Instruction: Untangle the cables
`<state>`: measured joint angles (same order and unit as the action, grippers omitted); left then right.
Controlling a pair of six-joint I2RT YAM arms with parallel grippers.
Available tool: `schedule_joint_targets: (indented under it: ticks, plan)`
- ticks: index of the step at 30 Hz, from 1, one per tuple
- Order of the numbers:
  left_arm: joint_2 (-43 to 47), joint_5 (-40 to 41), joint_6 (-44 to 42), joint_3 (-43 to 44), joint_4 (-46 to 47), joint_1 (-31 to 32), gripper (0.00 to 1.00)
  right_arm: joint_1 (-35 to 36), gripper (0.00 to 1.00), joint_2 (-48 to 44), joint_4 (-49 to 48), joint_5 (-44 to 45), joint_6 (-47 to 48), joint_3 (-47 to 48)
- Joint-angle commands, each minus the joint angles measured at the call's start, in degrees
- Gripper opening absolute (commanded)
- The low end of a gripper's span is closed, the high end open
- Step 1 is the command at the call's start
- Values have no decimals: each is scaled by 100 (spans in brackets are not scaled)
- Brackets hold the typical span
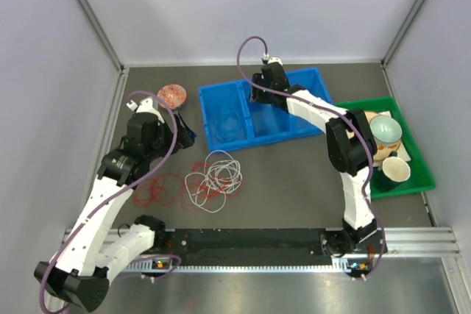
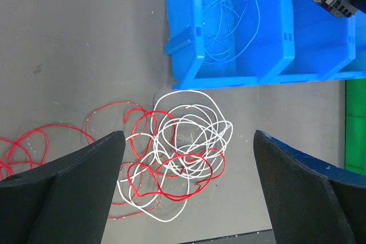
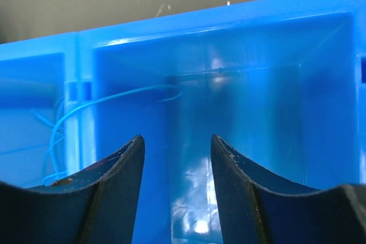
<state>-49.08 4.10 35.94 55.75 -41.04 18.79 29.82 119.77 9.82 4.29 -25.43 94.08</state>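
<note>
A tangle of white cable [image 1: 218, 173] and red cable [image 1: 163, 186] lies on the grey table, left of centre. In the left wrist view the white loops [image 2: 197, 132] overlap a red loop [image 2: 171, 171], and more red cable [image 2: 34, 141] trails left. A thin blue cable [image 1: 229, 121] lies in the left compartment of the blue bin [image 1: 313, 79]. My left gripper [image 1: 188, 135] is open and empty above the tangle [image 2: 187, 135]. My right gripper [image 1: 257, 97] is open and empty inside the bin [image 3: 176, 138], with the blue cable [image 3: 114, 98] beyond its left finger.
A green tray [image 1: 403, 190] with a pale green bowl [image 1: 385, 130] and a cream cup [image 1: 395, 170] stands at the right. A pink dish [image 1: 171, 95] sits at the back left. Grey walls enclose the table on three sides. The blue bin [image 2: 240, 55] lies just beyond the tangle.
</note>
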Motion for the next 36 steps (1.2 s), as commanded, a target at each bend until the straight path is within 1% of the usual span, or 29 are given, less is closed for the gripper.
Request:
schedule_joint_targets:
  ticks: [1, 10, 16, 19, 20, 22, 23, 25, 26, 27, 28, 36]
  plan:
    - [-31, -41, 36, 156, 289, -24, 99, -3, 50, 231, 19, 177, 161, 531]
    - [-93, -32, 71, 86, 324, -33, 99, 6, 51, 723, -139, 458, 196, 962]
    - [-128, -23, 88, 33, 351, -24, 99, 6, 49, 908, -525, 370, 30, 1016]
    - [-93, -49, 88, 24, 359, -24, 99, -3, 36, 865, -788, 370, -41, 849]
    - [-76, -49, 97, 7, 368, -33, 99, -3, 31, 830, -937, 362, -50, 788]
    - [-84, -23, 88, -29, 368, -24, 99, 6, 28, 724, -1139, 370, -59, 603]
    - [-76, -23, 88, -37, 351, -24, 99, -3, 22, 680, -1202, 379, -50, 559]
    - [-58, -49, 97, -72, 359, -24, 99, -3, 17, 627, -1255, 405, -6, 488]
    - [-49, -49, 114, -81, 359, -33, 99, 6, 10, 601, -1264, 405, 29, 488]
    - [-23, -49, 123, -99, 359, -33, 99, 6, 7, 575, -1299, 405, 55, 436]
    - [-14, -58, 123, -108, 377, -24, 99, 6, 0, 487, -1316, 405, 56, 392]
    - [30, -58, 115, -81, 368, -33, 99, 23, 0, -145, -1817, 256, -49, -442]
